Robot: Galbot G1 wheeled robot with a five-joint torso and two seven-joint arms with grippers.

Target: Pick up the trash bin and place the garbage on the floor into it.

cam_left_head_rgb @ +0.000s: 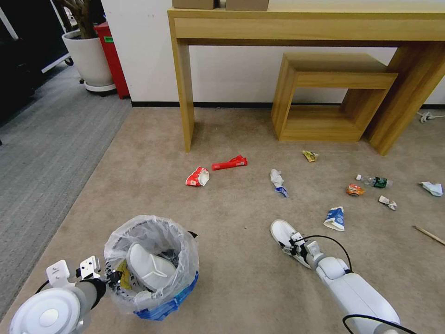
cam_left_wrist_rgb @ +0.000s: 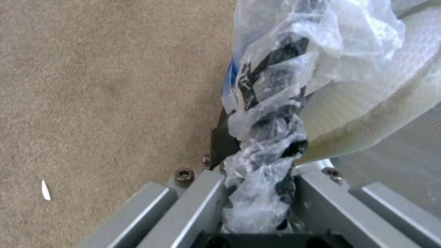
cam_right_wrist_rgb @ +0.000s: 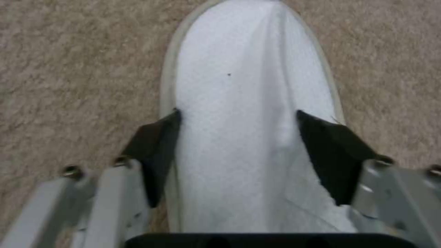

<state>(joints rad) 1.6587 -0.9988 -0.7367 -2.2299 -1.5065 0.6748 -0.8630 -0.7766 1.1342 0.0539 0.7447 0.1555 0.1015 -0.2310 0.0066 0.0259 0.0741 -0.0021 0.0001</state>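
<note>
Closest in, the left end effector (cam_left_head_rgb: 111, 277) is clamped on the near rim of the trash bin (cam_left_head_rgb: 164, 308) — the left wrist view shows the crumpled clear plastic liner (cam_left_wrist_rgb: 266, 165) and black rim pinched between its fingers (cam_left_wrist_rgb: 220, 144). Sitting on the beige carpet floor (cam_left_head_rgb: 232, 278), the bin already has one white slipper (cam_left_head_rgb: 148, 266) in it, plus something yellow I can't make out.

Off to the right, the right end effector (cam_left_head_rgb: 289, 243) is down over the second white slipper (cam_right_wrist_rgb: 248, 103), which lies flat on the floor. Its black pads (cam_right_wrist_rgb: 156, 151) sit on either side of the slipper, spread wide and just touching its edges.

Rest of the garbage is scattered further out: a red-white wrapper (cam_left_head_rgb: 198, 176), a red wrapper (cam_left_head_rgb: 230, 163), crumpled white-and-blue tissue (cam_left_head_rgb: 278, 182), a blue-white packet (cam_left_head_rgb: 335, 218), a small clear bottle (cam_left_head_rgb: 375, 181) and a wooden stick (cam_left_head_rgb: 429, 235). Behind it all stands a wooden desk (cam_left_head_rgb: 306, 28).
</note>
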